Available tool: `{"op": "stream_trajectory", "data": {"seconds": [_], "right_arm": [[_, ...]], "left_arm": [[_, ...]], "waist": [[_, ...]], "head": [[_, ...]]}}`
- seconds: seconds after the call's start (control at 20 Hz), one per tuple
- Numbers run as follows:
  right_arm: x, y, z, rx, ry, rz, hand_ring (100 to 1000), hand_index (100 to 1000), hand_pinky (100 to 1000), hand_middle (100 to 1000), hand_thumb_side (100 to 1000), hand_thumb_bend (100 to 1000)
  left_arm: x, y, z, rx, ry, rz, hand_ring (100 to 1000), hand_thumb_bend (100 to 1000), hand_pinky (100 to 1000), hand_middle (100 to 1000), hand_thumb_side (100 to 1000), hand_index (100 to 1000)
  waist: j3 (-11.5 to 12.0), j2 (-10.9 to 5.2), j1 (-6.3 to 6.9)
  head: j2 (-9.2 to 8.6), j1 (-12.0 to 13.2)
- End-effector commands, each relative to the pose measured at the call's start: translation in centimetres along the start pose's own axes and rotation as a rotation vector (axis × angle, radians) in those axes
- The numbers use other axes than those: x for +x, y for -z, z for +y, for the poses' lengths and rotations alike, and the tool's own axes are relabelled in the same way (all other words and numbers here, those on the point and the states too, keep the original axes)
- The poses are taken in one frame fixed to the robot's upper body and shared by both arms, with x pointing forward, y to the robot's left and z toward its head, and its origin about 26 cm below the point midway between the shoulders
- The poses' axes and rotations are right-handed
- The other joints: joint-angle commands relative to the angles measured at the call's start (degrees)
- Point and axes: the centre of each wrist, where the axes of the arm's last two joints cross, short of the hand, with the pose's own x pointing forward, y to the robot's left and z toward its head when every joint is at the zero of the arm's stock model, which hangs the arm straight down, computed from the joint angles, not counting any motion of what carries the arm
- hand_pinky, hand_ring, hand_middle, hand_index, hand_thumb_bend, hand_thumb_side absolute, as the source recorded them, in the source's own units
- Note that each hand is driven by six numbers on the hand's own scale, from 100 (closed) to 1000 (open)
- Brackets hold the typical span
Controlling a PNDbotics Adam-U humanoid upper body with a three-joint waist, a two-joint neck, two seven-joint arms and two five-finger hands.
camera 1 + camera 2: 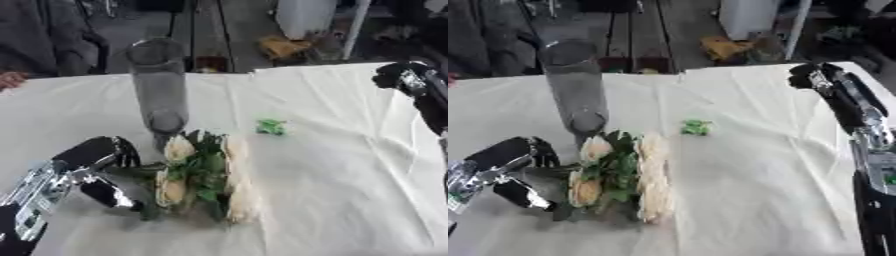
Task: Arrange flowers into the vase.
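Observation:
A tall clear glass vase stands upright at the back left of the white tablecloth. In front of it lies a bunch of cream and pale yellow flowers with green leaves. My left hand is at the bunch's left side, its fingers and thumb curled around the green stems. My right hand hangs above the table's far right, away from the flowers, fingers curled in with nothing in them. A small green scrap of leaf lies loose to the right of the vase.
The white tablecloth has creases and covers the whole table. A person's sleeve shows at the far left edge. Beyond the table lie floorboards, a yellow object and a white container.

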Motion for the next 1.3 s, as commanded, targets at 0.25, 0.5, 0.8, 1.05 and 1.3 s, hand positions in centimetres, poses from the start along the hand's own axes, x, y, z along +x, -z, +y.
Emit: {"op": "stream_trajectory", "data": {"seconds": [0.25, 0.5, 0.8, 1.05, 1.3], "right_arm": [[0.8, 0.6, -0.6, 0.003, -0.023, -0.026, 753, 723, 793, 538, 820, 100], [0.8, 0.6, -0.6, 0.003, -0.023, -0.028, 753, 723, 793, 538, 820, 100], [0.8, 0.7, -0.6, 0.003, -0.023, -0.03, 753, 723, 793, 538, 820, 100], [0.8, 0.6, -0.6, 0.003, -0.023, -0.028, 753, 722, 793, 538, 821, 100], [0.8, 0.6, -0.6, 0.002, -0.022, -0.029, 753, 722, 793, 538, 820, 100]], "left_arm": [[-0.5, 0.2, 0.2, -0.002, 0.029, 0.018, 505, 877, 604, 483, 540, 641], [-0.7, 0.4, -0.2, -0.006, 0.03, 0.029, 512, 878, 609, 492, 536, 645], [-0.9, 0.5, -0.2, 0.004, 0.031, 0.039, 504, 879, 597, 484, 536, 640], [-0.9, 0.5, -0.4, -0.013, 0.031, 0.043, 453, 882, 539, 434, 541, 620], [-0.9, 0.5, -0.7, -0.028, 0.031, 0.047, 349, 892, 440, 338, 548, 555]], "waist": [[-0.05, -0.49, -0.07], [-0.12, -0.43, -0.21], [-0.13, -0.42, -0.21], [-0.19, -0.4, -0.19], [-0.26, -0.41, -0.17]], "head": [[-0.05, 0.02], [-0.05, -0.01], [-0.18, 0.02], [-0.32, 0.07], [-0.32, 0.03]]}}
